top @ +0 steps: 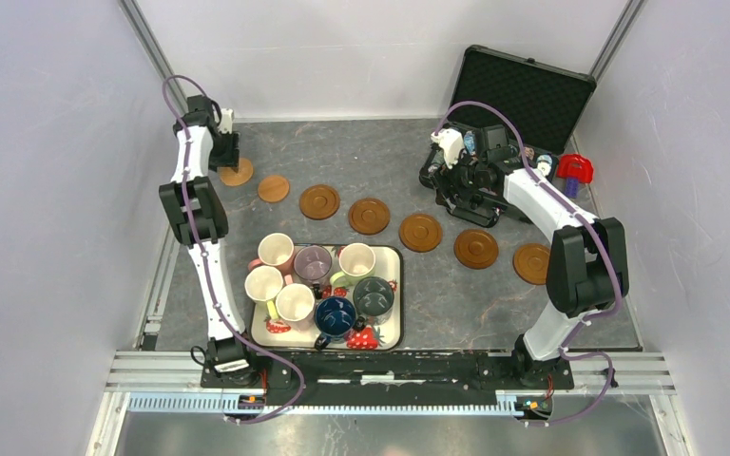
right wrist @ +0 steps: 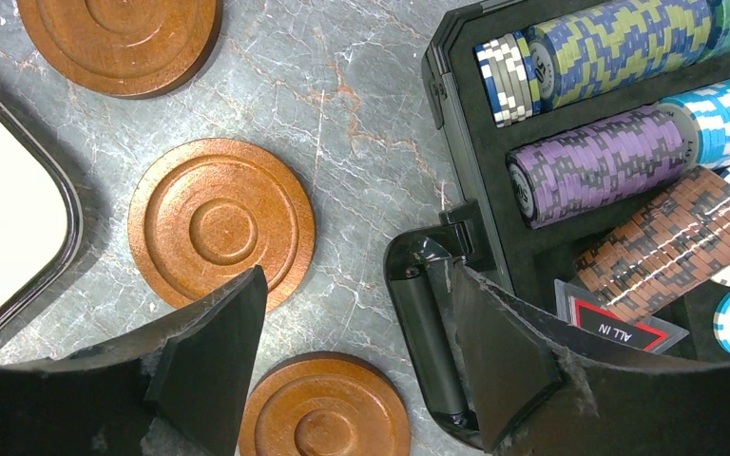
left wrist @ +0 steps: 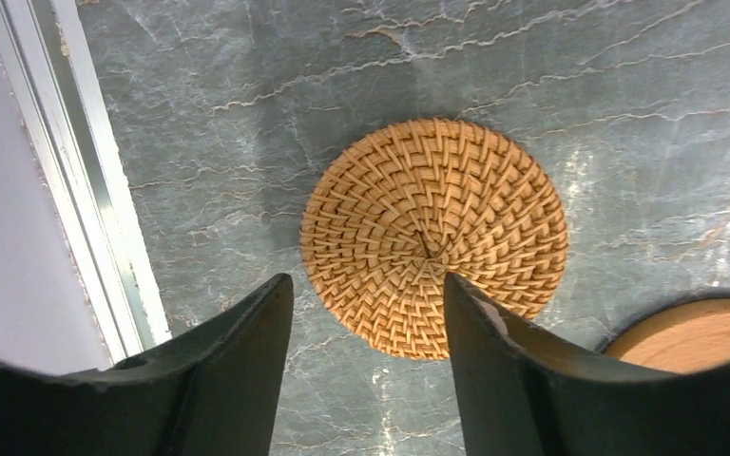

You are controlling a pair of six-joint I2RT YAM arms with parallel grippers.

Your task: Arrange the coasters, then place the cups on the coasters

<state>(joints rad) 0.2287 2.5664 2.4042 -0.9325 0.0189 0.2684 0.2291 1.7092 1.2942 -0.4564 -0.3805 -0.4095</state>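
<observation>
Seven coasters (top: 369, 216) lie rowed; cups (top: 355, 260) (also seven) clustered.

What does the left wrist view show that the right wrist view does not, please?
Only the left wrist view shows a woven coaster, part of a smooth coaster and a metal rail. Only the right wrist view shows three ridged coasters, the poker chip case and the tray. Both show the grey table; the left gripper and right gripper each stand open and empty.
</observation>
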